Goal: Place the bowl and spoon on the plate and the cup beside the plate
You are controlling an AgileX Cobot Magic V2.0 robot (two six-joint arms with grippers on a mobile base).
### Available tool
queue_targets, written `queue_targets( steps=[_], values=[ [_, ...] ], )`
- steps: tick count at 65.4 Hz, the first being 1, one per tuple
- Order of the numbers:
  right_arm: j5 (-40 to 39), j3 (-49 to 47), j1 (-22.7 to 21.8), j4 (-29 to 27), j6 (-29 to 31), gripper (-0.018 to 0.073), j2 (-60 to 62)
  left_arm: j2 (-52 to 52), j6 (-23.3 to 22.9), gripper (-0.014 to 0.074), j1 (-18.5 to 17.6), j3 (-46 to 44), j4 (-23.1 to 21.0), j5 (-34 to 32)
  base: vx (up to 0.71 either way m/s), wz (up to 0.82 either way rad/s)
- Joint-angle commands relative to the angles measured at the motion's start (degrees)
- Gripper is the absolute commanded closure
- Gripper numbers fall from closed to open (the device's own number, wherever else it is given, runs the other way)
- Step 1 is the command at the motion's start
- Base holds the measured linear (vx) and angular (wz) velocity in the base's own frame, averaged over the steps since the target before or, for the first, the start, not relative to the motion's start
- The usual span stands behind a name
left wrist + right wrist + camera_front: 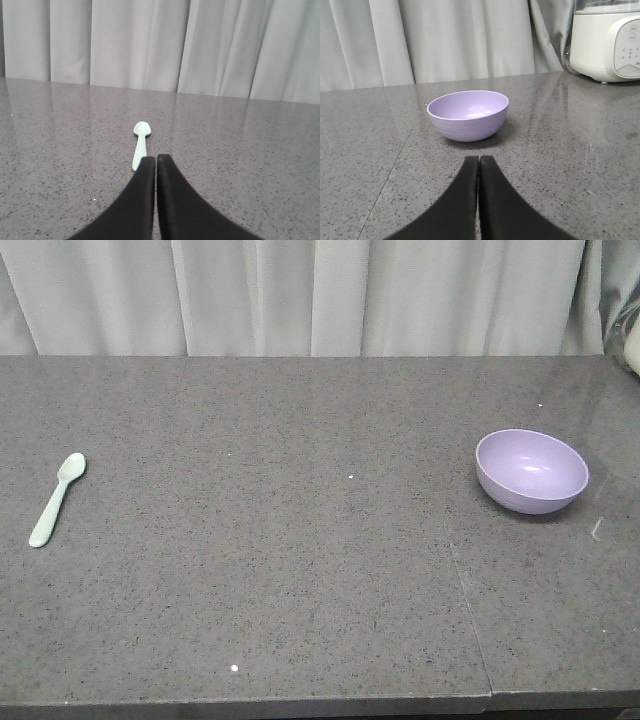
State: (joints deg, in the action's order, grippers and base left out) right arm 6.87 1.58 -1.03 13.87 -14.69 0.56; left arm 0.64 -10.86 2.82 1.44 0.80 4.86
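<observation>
With both jaw pairs closed and empty, the left gripper [156, 158] is aimed at the small mint-white plastic spoon [140, 144] lying flat just ahead, and the right gripper [479, 159] at the round lavender bowl [468, 115] standing near, so either item could be shoved away if approached unopened.

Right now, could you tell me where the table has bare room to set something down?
The whole middle stretch between the spoon at left and the bowl at right is bare. Nowhere is crowded.

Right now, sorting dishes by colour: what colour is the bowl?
The bowl is plain lavender, clearest in the right wrist view.
</observation>
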Motion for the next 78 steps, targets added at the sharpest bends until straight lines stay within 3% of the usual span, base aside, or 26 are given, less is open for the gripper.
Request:
queue_targets(
  steps=[1, 68, 78],
  values=[
    [-4.4, 0.9, -0.1, 0.3, 0.5, 0.0565, 0.6, -0.3, -0.5, 0.0602, -0.1, 1.6, 0.0, -4.1, 0.00, 0.00],
    [-5.6, 0.9, -0.1, 0.3, 0.4, 0.0565, 0.6, -0.3, -0.5, 0.0602, -0.1, 1.6, 0.0, -4.1, 0.00, 0.00],
    [-13.1, 0.9, -0.1, -6.7, -3.6, 0.0565, 0.6, -0.3, -0.5, 0.0602, 0.0, 1.4, 0.0, -4.9, 0.00, 0.00]
  ],
)
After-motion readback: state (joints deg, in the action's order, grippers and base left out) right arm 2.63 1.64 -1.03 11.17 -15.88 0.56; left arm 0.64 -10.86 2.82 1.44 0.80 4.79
